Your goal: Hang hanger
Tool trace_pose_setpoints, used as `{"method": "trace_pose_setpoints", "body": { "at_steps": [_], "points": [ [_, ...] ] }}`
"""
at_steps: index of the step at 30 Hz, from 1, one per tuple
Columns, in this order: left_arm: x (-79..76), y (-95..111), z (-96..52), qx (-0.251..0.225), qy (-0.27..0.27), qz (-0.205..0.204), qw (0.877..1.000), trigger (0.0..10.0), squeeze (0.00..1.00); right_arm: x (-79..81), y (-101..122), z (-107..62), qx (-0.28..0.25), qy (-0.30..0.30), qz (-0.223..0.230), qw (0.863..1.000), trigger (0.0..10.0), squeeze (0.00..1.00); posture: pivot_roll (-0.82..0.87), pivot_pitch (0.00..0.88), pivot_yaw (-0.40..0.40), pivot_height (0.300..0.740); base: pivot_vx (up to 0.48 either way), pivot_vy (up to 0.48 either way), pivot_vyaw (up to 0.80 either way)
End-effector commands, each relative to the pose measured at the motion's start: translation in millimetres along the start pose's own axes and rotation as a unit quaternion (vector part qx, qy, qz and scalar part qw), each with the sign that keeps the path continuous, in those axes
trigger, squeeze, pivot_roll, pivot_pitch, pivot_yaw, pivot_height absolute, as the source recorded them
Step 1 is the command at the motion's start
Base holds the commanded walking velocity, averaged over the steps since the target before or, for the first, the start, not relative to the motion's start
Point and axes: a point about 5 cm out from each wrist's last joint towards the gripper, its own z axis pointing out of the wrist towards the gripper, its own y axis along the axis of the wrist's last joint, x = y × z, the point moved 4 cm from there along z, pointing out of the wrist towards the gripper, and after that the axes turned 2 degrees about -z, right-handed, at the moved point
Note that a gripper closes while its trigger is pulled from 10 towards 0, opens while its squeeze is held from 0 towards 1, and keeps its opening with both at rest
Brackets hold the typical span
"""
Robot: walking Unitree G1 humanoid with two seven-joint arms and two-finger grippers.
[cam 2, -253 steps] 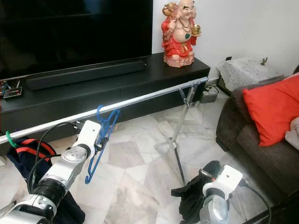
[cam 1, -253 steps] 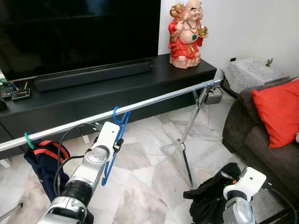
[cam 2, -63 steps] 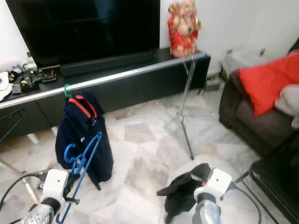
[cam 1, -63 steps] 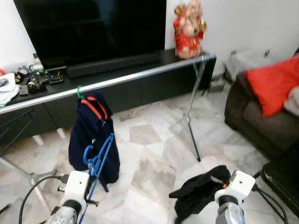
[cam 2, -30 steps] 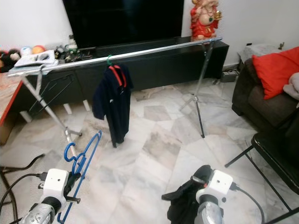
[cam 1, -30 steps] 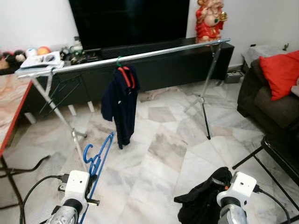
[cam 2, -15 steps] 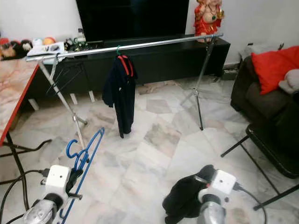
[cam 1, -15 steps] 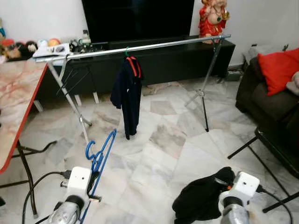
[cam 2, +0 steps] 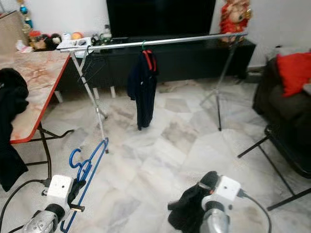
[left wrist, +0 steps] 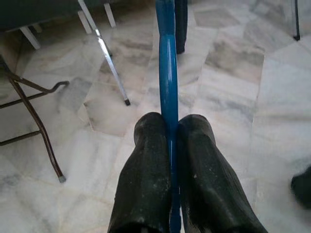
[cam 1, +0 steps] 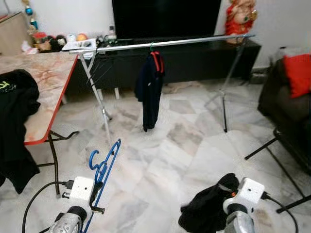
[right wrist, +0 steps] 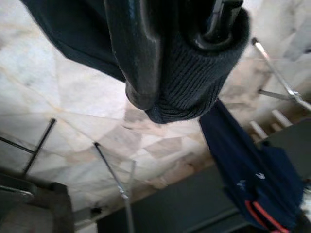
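Observation:
A blue plastic hanger stands up from my left gripper, which is shut on its sloping shoulder low at the left. My right gripper is low at the right, shut on a bunched black garment whose ribbed cuff wraps one finger. Farther off, a long silver rail spans the room on tripod legs. A navy garment with red trim hangs from the rail on a green hanger.
A marble-topped table with a red edge stands at the left, with a black garment draped over it. A dark sofa with a red cushion and black chair legs are at the right. Marble floor lies between me and the rail.
The camera has backed off and swung left, so the rail looks farther away and the table with its black garment has come into view. Both grippers keep their hold.

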Motion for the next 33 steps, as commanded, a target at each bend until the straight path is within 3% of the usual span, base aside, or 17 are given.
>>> {"method": "trace_pose_setpoints", "body": {
  "at_steps": [1, 6, 11, 12, 14, 16, 17, 18, 20, 21, 25, 26, 28, 30, 31, 33],
  "points": [
    [-3.9, 6.6, 1.4, -0.011, -0.009, -0.004, 1.0, 10.0, 0.0, -1.1, 5.2, 1.9, -0.008, 0.0, 0.001, 1.0, 10.0, 0.0, 0.07, 0.048, 0.035, 0.74, 0.0, 0.0, 0.0],
    [-4.8, 7.7, 2.3, -0.011, -0.011, -0.001, 1.0, 10.0, 0.0, -0.4, 4.7, 2.4, -0.006, 0.001, 0.0, 1.0, 10.0, 0.0, 0.07, 0.05, 0.034, 0.74, 0.0, 0.0, 0.0],
    [-13.8, 9.2, 5.1, -0.002, -0.053, 0.011, 0.999, 10.0, 0.0, 2.6, 5.1, 5.7, 0.001, 0.008, -0.007, 1.0, 10.0, 0.0, 0.07, 0.051, 0.036, 0.74, 0.0, 0.0, 0.0],
    [-16.3, 10.0, 6.1, 0.0, -0.065, 0.017, 0.998, 10.0, 0.0, 3.7, 5.3, 7.4, 0.005, 0.011, -0.013, 1.0, 10.0, 0.0, 0.07, 0.052, 0.037, 0.74, 0.0, 0.0, 0.0],
    [-25.7, 15.2, 10.2, -0.002, -0.109, 0.045, 0.993, 10.0, 0.0, 12.5, 1.9, 13.7, 0.033, 0.043, -0.072, 0.996, 10.0, 0.0, 0.06, 0.053, 0.035, 0.74, 0.0, 0.0, 0.0],
    [-28.5, 16.8, 11.6, -0.003, -0.122, 0.054, 0.991, 10.0, 0.0, 15.8, 3.9, 15.3, 0.03, 0.054, -0.081, 0.995, 10.0, 0.0, 0.07, 0.053, 0.035, 0.74, 0.0, 0.0, 0.0],
    [-35.0, 19.4, 15.5, 0.002, -0.158, 0.09, 0.983, 10.0, 0.0, 24.8, 7.7, 21.1, 0.037, 0.078, -0.099, 0.991, 10.0, 0.0, 0.07, 0.053, 0.036, 0.74, 0.0, 0.0, 0.0],
    [-35.0, 19.4, 15.5, 0.002, -0.158, 0.09, 0.983, 10.0, 0.0, 24.8, 7.7, 21.1, 0.037, 0.078, -0.099, 0.991, 10.0, 0.0, 0.07, 0.053, 0.036, 0.74, 0.0, 0.0, 0.0],
    [-44.2, 23.0, 20.1, 0.008, -0.215, 0.146, 0.966, 10.0, 0.0, 33.4, 15.3, 31.1, 0.046, 0.092, -0.144, 0.984, 10.0, 0.0, 0.06, 0.052, 0.034, 0.74, 0.0, 0.0, 0.0],
    [-44.2, 23.0, 20.1, 0.008, -0.215, 0.146, 0.966, 10.0, 0.0, 33.4, 15.3, 31.1, 0.046, 0.092, -0.144, 0.984, 10.0, 0.0, 0.06, 0.052, 0.034, 0.74, 0.0, 0.0, 0.0],
    [-56.2, 19.8, 19.5, 0.032, -0.286, 0.217, 0.933, 10.0, 0.0, 44.1, 28.5, 39.6, 0.034, 0.096, -0.134, 0.986, 10.0, 0.0, 0.06, 0.051, 0.033, 0.74, 0.0, 0.0, 0.0],
    [-60.6, 14.8, 17.0, 0.05, -0.316, 0.251, 0.914, 10.0, 0.0, 49.7, 34.2, 43.0, 0.03, 0.1, -0.132, 0.986, 10.0, 0.0, 0.06, 0.051, 0.033, 0.74, 0.0, 0.0, 0.0],
    [-62.7, 10.8, 15.0, 0.06, -0.332, 0.273, 0.901, 10.0, 0.0, 52.3, 37.1, 44.8, 0.028, 0.101, -0.131, 0.986, 10.0, 0.0, 0.06, 0.051, 0.033, 0.74, 0.0, 0.0, 0.0],
    [-66.9, 1.9, 10.4, 0.085, -0.363, 0.301, 0.878, 10.0, 0.0, 59.2, 43.9, 48.0, 0.02, 0.108, -0.126, 0.986, 10.0, 0.0, 0.06, 0.047, 0.034, 0.74, 0.0, 0.0, 0.0],
    [-66.9, 1.9, 10.4, 0.085, -0.363, 0.301, 0.878, 10.0, 0.0, 59.2, 43.9, 48.0, 0.02, 0.108, -0.126, 0.986, 10.0, 0.0, 0.06, 0.047, 0.034, 0.74, 0.0, 0.0, 0.0],
    [-68.7, -2.8, 6.0, 0.103, -0.385, 0.305, 0.865, 10.0, 0.0, 63.7, 48.2, 50.2, 0.017, 0.114, -0.128, 0.985, 10.0, 0.0, 0.06, 0.048, 0.033, 0.74, 0.0, 0.0, 0.0]
  ]
}}
